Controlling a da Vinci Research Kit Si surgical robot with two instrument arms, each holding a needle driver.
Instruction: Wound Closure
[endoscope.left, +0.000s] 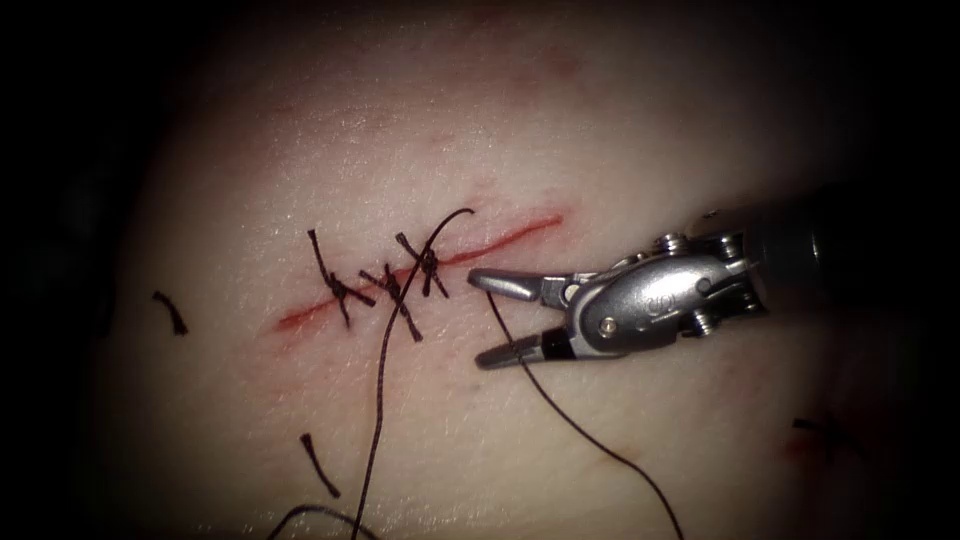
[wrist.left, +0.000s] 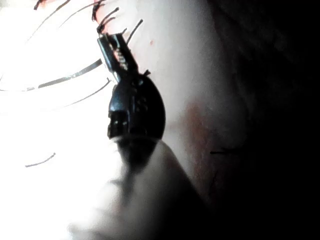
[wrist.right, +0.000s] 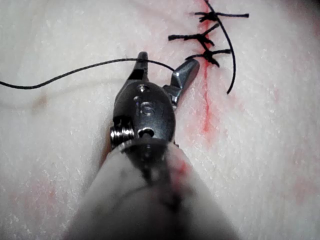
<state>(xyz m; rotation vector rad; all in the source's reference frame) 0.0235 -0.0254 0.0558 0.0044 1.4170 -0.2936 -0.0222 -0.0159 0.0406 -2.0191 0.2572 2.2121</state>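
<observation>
Three knots (endoscope.left: 385, 283) sit on the cut (endoscope.left: 500, 240) in the endoscope view. Just right of the cut, the right tool (endoscope.left: 490, 318) has its jaws wide apart and grips nothing. A thread (endoscope.left: 560, 410) runs between them. A curved needle can be made out in the left wrist view.

One tool (wrist.left: 116, 52) in the left wrist view sits close to the cut ends of thread (wrist.left: 135, 29), and whether it holds anything cannot be told.

Near the cut in the right wrist view, the thread crosses the right tool's lower jaw. A good job likely needs the thread deep between the jaws.
</observation>
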